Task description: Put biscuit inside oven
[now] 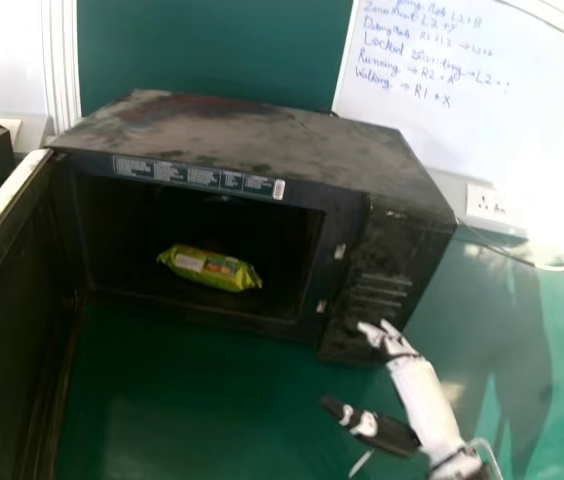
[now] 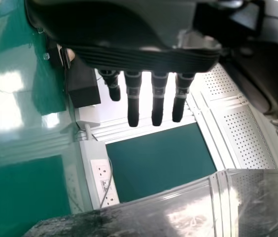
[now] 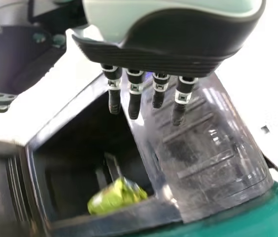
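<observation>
The biscuit [image 1: 209, 268] is a green and yellow packet lying flat inside the oven [image 1: 252, 130], on its floor, near the opening. Its long axis runs mostly crosswise along the mouth, slightly aslant: in the head view the right end sits a little lower and nearer the front edge, while the left end is set farther back. One crimped end points toward the door side, the other toward the control panel [image 1: 377, 285]. A pale label patch marks the left half of its upward face.

The door [image 1: 12, 350] stands wide open on the left, and the oven rests on the green worktop [image 1: 192, 400].

The right hand [image 1: 424, 395] is in front of the control panel, its fingers straight and spread a little, the thumb well apart from them; whether the fingertips touch the panel I cannot tell. The left hand [image 2: 129, 54] shows in the left wrist view, fingers straight and slightly apart, thumb held away, with the oven's top and a wall socket strip [image 2: 99, 173] beyond.
</observation>
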